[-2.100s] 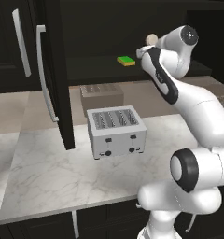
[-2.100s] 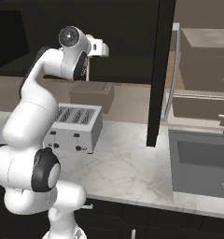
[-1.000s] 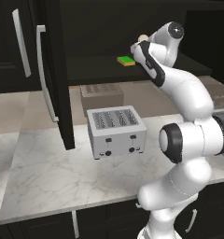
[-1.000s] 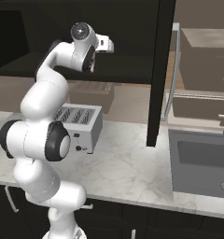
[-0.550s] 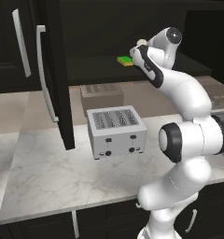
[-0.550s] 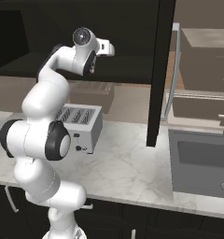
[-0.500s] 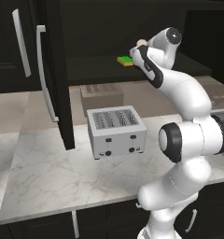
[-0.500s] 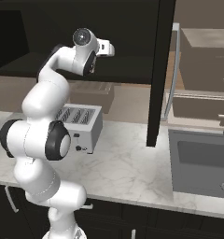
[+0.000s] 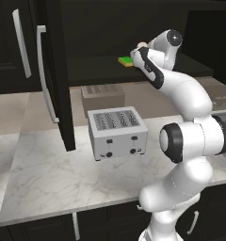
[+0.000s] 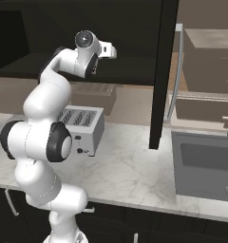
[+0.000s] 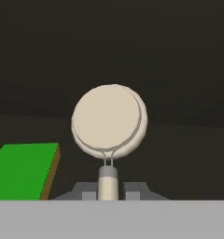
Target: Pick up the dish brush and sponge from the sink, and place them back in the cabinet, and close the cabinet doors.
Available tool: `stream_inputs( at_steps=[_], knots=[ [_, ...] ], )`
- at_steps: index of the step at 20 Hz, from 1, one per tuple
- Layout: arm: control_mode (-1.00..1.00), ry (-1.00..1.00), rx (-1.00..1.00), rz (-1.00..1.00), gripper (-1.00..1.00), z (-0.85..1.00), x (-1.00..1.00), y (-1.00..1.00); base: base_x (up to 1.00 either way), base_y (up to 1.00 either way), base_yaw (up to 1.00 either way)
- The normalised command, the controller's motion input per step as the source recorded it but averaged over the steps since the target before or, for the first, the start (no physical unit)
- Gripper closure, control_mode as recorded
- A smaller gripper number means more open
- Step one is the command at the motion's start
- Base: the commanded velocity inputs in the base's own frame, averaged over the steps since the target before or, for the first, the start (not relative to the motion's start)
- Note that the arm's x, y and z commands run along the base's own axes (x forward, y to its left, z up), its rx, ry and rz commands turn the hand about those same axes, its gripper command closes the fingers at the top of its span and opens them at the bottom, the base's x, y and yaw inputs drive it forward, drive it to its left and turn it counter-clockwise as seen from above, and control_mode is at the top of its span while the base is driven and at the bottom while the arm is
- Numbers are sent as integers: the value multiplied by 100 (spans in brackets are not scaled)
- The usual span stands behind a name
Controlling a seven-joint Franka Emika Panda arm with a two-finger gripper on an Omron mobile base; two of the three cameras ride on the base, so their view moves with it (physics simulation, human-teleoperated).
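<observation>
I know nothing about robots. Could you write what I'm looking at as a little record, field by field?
place: kitchen, marble counter
gripper: shut on the dish brush, raised at the cabinet shelf
sponge: already lying on the shelf, beside the brush
cabinet doors: open
toaster: on the counter below the shelf
sink: right of the counter; nothing visible in the part shown

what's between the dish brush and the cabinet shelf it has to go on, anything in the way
Nothing visible. The hand holds the dish brush over open dark shelf; the sponge lies off to one side, not in its path.
</observation>
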Motion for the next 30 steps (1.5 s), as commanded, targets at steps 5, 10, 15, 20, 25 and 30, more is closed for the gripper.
stream_inputs(
  at_steps=[5,10,15,20,25,30],
  knots=[
    [-100,0,0,0,100,-24,4,0,0,0,0],
    [-100,0,0,0,100,-21,2,0,0,0,0],
    [-100,0,0,0,100,-35,0,0,0,0,0],
    [-100,0,0,0,100,-31,0,0,0,0,0],
    [-100,0,0,0,-100,-9,1,0,0,0,0],
    [-100,0,0,0,-100,0,0,0,0,0,0]
  ],
)
